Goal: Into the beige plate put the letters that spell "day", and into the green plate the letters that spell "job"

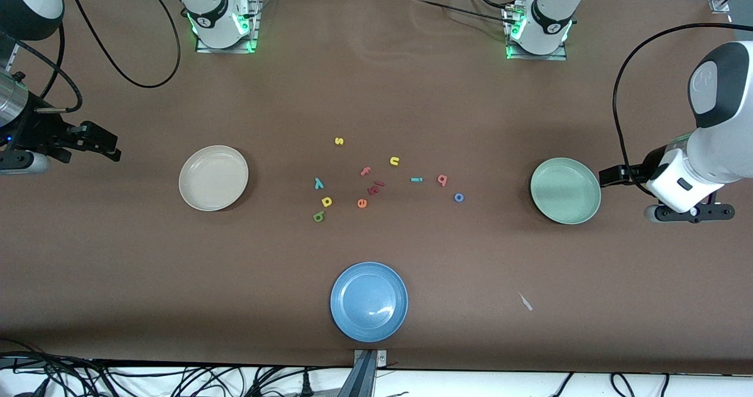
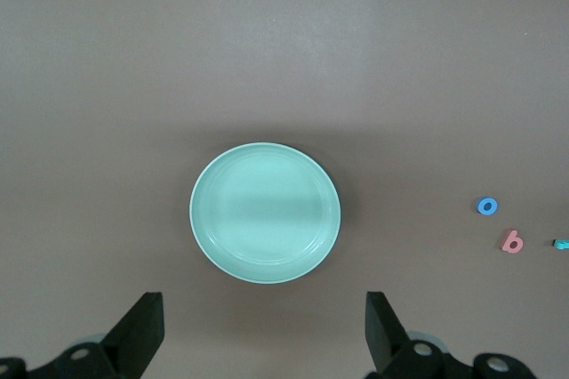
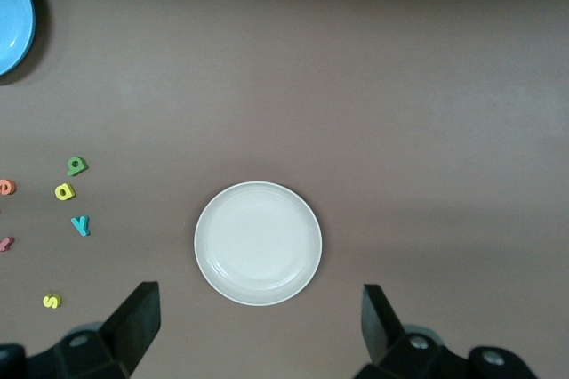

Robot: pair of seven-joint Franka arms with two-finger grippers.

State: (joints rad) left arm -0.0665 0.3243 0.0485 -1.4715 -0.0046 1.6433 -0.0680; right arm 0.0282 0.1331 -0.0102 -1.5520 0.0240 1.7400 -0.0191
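The beige plate [image 1: 213,177] [image 3: 258,243] lies empty toward the right arm's end of the table. The green plate [image 1: 565,190] [image 2: 265,213] lies empty toward the left arm's end. Between them lie the teal "y" [image 1: 319,183] [image 3: 81,224], yellow "a" [image 1: 326,201] [image 3: 65,191] and green "d" [image 1: 318,216] [image 3: 76,165]. Closer to the green plate lie the teal "j" [image 1: 416,179], pink "b" [image 1: 442,179] [image 2: 512,241] and blue "o" [image 1: 459,197] [image 2: 487,206]. My right gripper [image 1: 100,143] [image 3: 258,326] hovers open beside the beige plate. My left gripper [image 1: 615,176] [image 2: 262,326] hovers open beside the green plate. Both hold nothing.
A blue plate [image 1: 369,301] [image 3: 9,14] lies nearest the front camera. Other letters lie among the task's: a yellow "s" [image 1: 339,141], yellow "u" [image 1: 394,161], pink "f" [image 1: 365,172], a red piece [image 1: 376,186] and orange "e" [image 1: 362,203]. A white scrap [image 1: 525,302] lies near the front edge.
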